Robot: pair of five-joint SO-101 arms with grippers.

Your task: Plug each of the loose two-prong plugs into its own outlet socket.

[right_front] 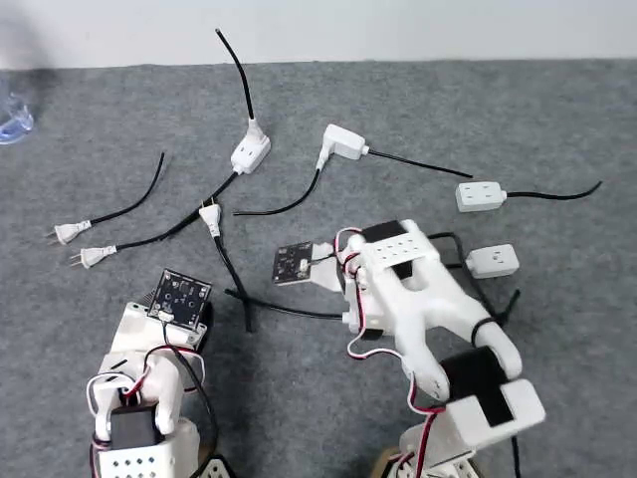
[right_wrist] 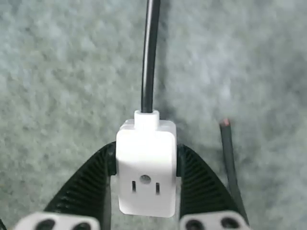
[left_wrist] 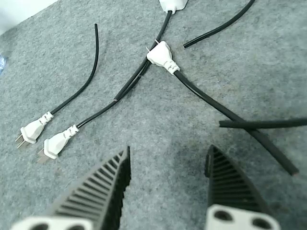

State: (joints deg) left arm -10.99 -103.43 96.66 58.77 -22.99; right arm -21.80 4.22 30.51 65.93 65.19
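A white outlet socket [right_wrist: 145, 167] sits between the fingers of my right gripper [right_wrist: 145, 155], which is shut on it; its black cord runs straight away over the grey carpet. My left gripper [left_wrist: 169, 152] is open above bare carpet at the near left. Two loose white two-prong plugs [left_wrist: 31, 130] [left_wrist: 56, 143] lie side by side ahead of it, and a third plug [left_wrist: 160, 53] lies farther off. In the high view these plugs [right_front: 65, 233] [right_front: 90, 257] [right_front: 210, 216] are at the left and centre. Two sockets [right_front: 250, 152] [right_front: 341, 142] [right_front: 478, 195] at the back already have plugs in them.
Another white socket [right_front: 493, 261] rests just right of the right arm [right_front: 418, 299]. Black cords cross the carpet between the arms [right_front: 284, 310]. A cut cord end [right_wrist: 229, 153] lies beside the held socket. A clear object [right_front: 12, 115] sits at the far left edge.
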